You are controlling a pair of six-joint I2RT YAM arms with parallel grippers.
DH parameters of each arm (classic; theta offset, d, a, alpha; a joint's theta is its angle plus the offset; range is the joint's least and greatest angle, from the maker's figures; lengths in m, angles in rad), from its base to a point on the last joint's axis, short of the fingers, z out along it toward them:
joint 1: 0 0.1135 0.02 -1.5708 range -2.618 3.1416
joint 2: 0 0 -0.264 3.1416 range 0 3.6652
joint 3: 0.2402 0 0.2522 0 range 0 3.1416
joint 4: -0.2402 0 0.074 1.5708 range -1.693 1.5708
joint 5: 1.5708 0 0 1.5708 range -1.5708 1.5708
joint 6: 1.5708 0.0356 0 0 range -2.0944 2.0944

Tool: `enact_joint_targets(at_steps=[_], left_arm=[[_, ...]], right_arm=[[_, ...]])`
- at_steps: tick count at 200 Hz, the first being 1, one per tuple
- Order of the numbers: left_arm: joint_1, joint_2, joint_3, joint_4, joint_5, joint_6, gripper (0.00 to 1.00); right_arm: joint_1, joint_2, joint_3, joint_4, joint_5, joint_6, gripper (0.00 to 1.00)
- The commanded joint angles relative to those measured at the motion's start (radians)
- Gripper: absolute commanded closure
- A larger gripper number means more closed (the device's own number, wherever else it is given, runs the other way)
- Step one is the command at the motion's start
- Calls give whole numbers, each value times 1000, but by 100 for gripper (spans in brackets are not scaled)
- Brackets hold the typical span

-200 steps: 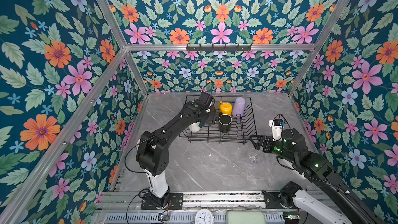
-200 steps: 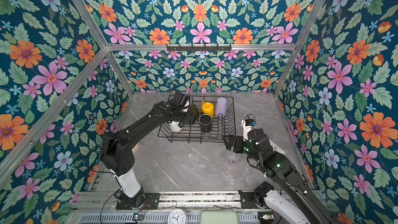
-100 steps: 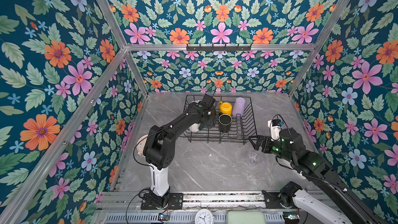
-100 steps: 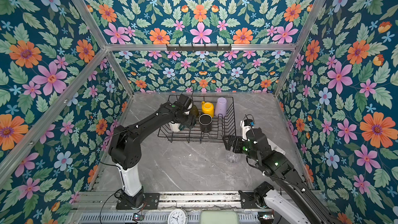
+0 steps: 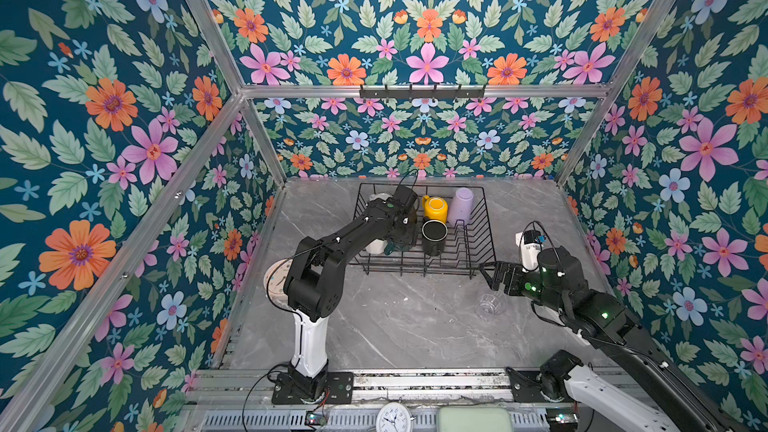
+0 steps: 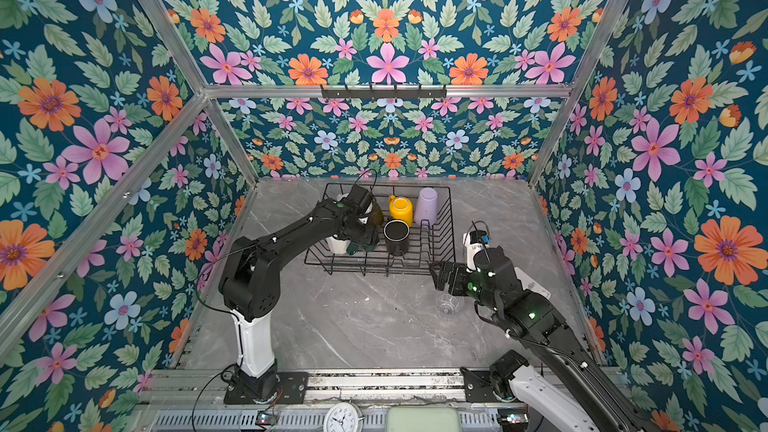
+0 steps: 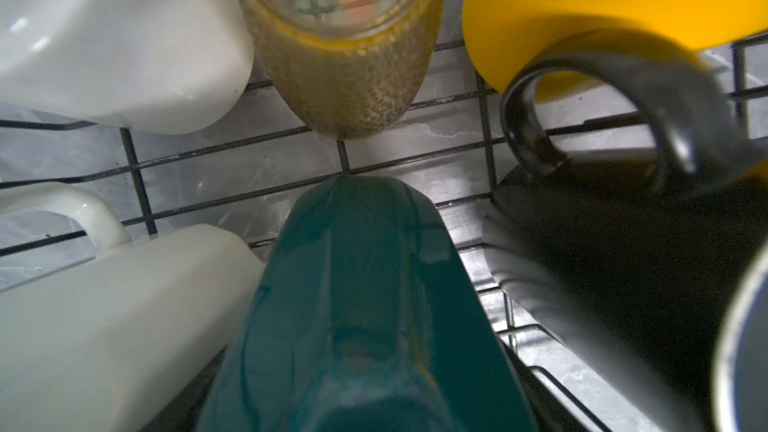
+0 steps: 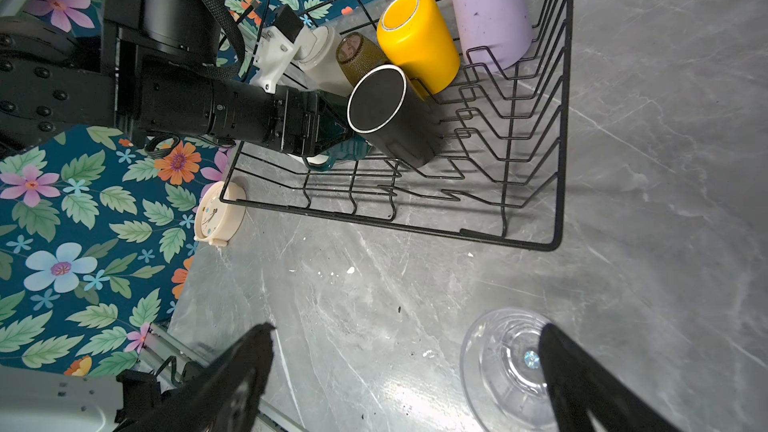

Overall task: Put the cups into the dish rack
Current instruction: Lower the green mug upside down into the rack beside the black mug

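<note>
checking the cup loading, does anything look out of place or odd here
Yes. The clear glass sits alone on the table, outside the dish rack, beside the open right gripper. A small cream clock by the rack's corner looks out of place among cups.

Grey marble tabletop [image 5: 395, 326]: reference surface.
- Floral wallpaper [image 5: 104, 118]: teal, on the walls at its left, far and right edges.
- Black hook rail [image 5: 422, 92]: on the far wall, high above it.
- Cream alarm clock [image 8: 219, 218]: on it, at its left edge.
- White-faced clock [image 5: 393, 421] and pale green pad [image 5: 473, 419]: side by side, beyond its near edge.
</note>
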Motion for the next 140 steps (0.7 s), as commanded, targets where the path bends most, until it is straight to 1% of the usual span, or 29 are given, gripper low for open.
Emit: enact_joint_targets(at_steps=[1,59,73,94,114,125,140], left_arm=[[-1,3,8,25,-16,-6,57],[-1,16,6,20,-34,-4,30],[-2,18,7,20,-39,-4,28],[-2,21,6,19,-40,-7,21],[-2,21,6,19,-43,-7,20],[-2,21,7,19,-42,-9,16],[-1,20,8,19,-41,-10,14]], right_arm=[[0,4,2,9,-3,-17,1],[1,6,0,6,1,-20,1],[0,7,2,6,1,-22,1],[1,7,2,6,1,-22,1],[1,7,3,4,0,-21,1],[1,7,3,3,1,-21,1],[0,7,4,1,0,-22,1]])
